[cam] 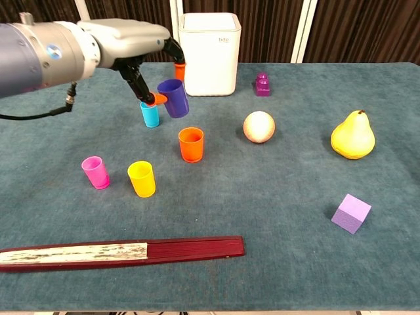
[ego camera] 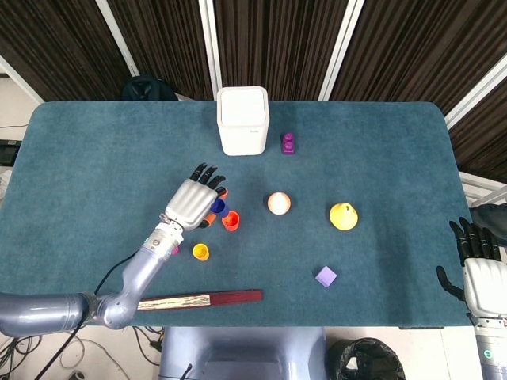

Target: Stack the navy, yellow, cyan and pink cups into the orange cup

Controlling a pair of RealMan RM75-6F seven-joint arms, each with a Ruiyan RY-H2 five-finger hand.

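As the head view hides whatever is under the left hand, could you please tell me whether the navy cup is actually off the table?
Observer: Yes. In the chest view the left hand pinches the navy cup and holds it in the air, up and to the left of the orange cup, not yet over it.
Operator: Thank you. And where is the cyan cup?
Observer: The cyan cup stands upright on the table, just left of the navy cup and below the fingers.

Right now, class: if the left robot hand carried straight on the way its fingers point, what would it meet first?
Judging by the head view, the left robot hand, holding the navy cup, points up-right across the table; the white bin looks nearest that line, though depth is unclear.
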